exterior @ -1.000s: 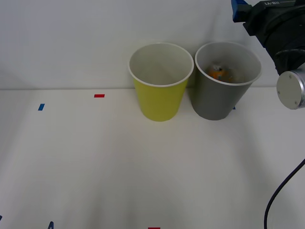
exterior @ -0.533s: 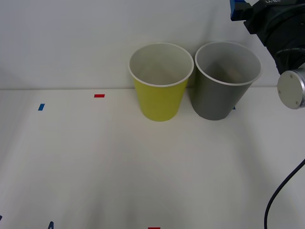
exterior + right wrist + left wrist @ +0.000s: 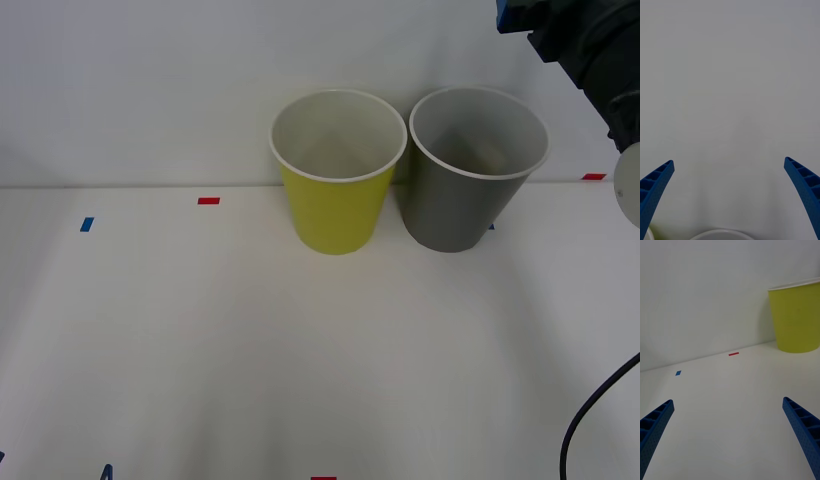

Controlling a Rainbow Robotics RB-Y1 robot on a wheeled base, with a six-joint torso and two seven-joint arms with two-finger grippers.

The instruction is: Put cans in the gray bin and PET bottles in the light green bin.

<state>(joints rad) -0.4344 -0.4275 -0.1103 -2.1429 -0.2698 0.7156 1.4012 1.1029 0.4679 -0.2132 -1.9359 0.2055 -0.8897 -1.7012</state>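
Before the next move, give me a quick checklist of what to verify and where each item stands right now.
1. Right gripper open, holding nothing: ok, fingers spread.
2. Left gripper open, holding nothing: ok, low over the table.
3. Gray bin upright: ok, beside the light green bin.
4. Light green bin upright: ok.
5. Can resting in the gray bin: cannot tell, the bottom is hidden.
6. Right arm out of the gray bin's mouth: ok, up at the front view's far right corner.
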